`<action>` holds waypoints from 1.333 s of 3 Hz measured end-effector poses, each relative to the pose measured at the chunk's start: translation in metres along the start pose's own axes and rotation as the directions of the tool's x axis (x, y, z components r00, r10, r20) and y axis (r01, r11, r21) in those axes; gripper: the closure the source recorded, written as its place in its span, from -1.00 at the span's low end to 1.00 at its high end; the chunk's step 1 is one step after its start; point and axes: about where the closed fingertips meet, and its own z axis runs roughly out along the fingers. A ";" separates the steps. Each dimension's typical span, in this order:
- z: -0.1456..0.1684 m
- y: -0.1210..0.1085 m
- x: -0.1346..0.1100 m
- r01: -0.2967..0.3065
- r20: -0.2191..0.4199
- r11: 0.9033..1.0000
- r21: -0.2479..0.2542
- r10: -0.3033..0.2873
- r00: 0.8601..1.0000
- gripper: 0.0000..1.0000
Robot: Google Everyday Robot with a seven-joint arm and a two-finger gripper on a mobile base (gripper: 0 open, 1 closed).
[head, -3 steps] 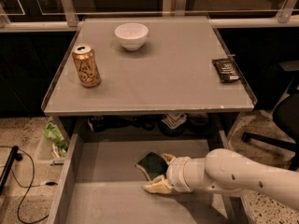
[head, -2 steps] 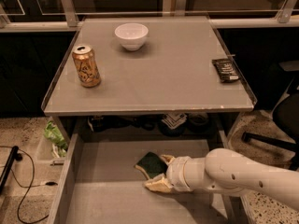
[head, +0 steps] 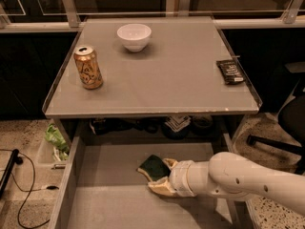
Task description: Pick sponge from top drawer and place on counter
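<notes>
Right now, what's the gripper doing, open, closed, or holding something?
Gripper: in the drawer, right at the sponge; whether it is open or closed cannot be told.

White rounded arm (head: 248, 178), 2 dark screw holes (head: 237, 180), tan gripper (head: 158, 176) in top drawer (head: 109, 175)

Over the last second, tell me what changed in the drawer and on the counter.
Whether the gripper closed on the sponge cannot be told. The gripper stays at the sponge in the top drawer, and the sponge has not been lifted. On the counter, the can, bowl and black packet stayed put.
</notes>
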 end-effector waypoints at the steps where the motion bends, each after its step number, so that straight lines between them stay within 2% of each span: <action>1: -0.009 -0.003 -0.004 -0.005 0.018 1.000 -0.031 0.006 1.000 1.00; 2: -0.040 -0.019 -0.016 -0.001 0.075 0.997 -0.071 0.007 0.997 1.00; 3: -0.079 -0.037 -0.032 0.007 0.151 0.993 -0.118 0.011 0.988 1.00; 4: -0.122 -0.048 -0.046 0.028 0.190 0.986 -0.166 0.004 0.982 1.00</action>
